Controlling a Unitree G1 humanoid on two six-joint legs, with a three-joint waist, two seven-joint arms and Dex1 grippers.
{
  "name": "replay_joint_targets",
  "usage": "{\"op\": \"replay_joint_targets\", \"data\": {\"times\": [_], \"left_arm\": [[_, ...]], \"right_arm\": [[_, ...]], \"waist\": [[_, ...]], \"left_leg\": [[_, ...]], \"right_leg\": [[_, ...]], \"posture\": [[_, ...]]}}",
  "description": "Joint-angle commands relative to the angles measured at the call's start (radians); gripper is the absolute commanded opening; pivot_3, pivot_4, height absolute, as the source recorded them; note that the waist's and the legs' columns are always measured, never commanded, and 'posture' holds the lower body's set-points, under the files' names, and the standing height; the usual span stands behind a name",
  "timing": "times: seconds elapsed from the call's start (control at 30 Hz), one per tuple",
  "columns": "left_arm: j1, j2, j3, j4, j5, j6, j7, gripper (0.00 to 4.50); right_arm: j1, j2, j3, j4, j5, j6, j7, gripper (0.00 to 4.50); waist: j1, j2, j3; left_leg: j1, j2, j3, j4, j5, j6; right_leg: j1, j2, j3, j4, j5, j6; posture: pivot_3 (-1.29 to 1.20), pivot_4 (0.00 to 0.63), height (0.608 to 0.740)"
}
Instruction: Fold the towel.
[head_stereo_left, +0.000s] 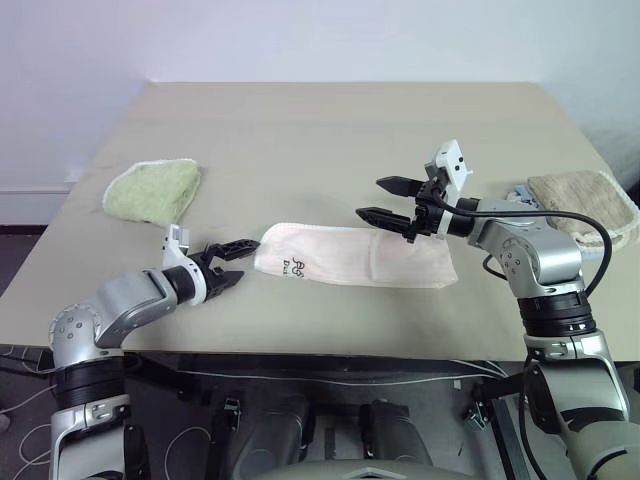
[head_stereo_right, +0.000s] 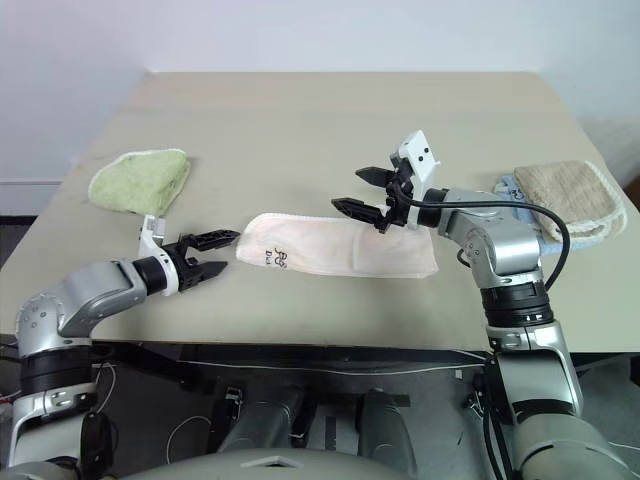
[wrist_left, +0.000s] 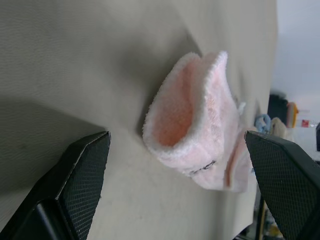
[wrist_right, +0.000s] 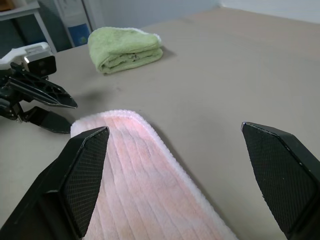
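Note:
The towel (head_stereo_left: 350, 255), pale pink-white terry with a dark printed mark near its left end, lies folded lengthwise on the beige table (head_stereo_left: 330, 130), stretching left to right near the front edge. My left gripper (head_stereo_left: 233, 263) is open, low over the table, pointing at the towel's rounded left end (wrist_left: 192, 115) with a small gap between them. My right gripper (head_stereo_left: 390, 200) is open and hovers above the towel's right half (wrist_right: 145, 185), touching nothing.
A folded light green towel (head_stereo_left: 153, 190) lies at the table's left side. A beige-tan towel (head_stereo_left: 588, 205) lies at the right edge over something blue. The table's far half is bare. A cable runs along my right arm.

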Motion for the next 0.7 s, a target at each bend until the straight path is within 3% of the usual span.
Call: {"op": "replay_joint_targets", "data": {"times": [0.03,0.37,0.63,0.7], "left_arm": [[-0.025,-0.034,-0.033,0.014,0.002,-0.003,-0.020,4.50],[-0.031,-0.059,-0.064,0.017,0.002,0.063,-0.054,4.50],[-0.031,-0.063,-0.066,0.028,0.002,0.010,-0.004,4.50],[-0.033,-0.068,-0.066,0.027,0.002,-0.001,0.006,3.89]], "right_arm": [[0.004,-0.020,-0.029,-0.047,-0.005,-0.012,-0.002,4.47],[0.005,-0.024,-0.031,-0.043,-0.024,-0.025,-0.018,4.47],[0.012,-0.023,-0.039,-0.040,-0.031,-0.035,-0.026,4.47],[0.016,-0.022,-0.041,-0.043,-0.032,-0.037,-0.031,4.50]], "waist": [[0.002,0.000,0.000],[-0.004,0.000,0.000],[-0.003,0.000,0.000],[-0.003,0.000,0.000]], "left_leg": [[0.000,0.000,0.000,0.000,0.000,0.000],[-0.003,0.000,0.000,-0.003,0.000,0.001],[-0.004,0.000,0.000,-0.002,0.000,0.001],[-0.004,0.000,0.000,-0.002,0.000,0.001]], "right_leg": [[0.000,0.000,0.000,0.000,0.000,0.000],[-0.003,0.000,0.000,-0.002,0.002,0.003],[-0.003,0.000,0.000,-0.003,0.002,0.003],[-0.003,0.000,0.000,-0.003,0.002,0.003]], "posture": [[0.00,0.150,0.740],[0.00,0.150,0.740],[0.00,0.150,0.740],[0.00,0.150,0.740]]}}
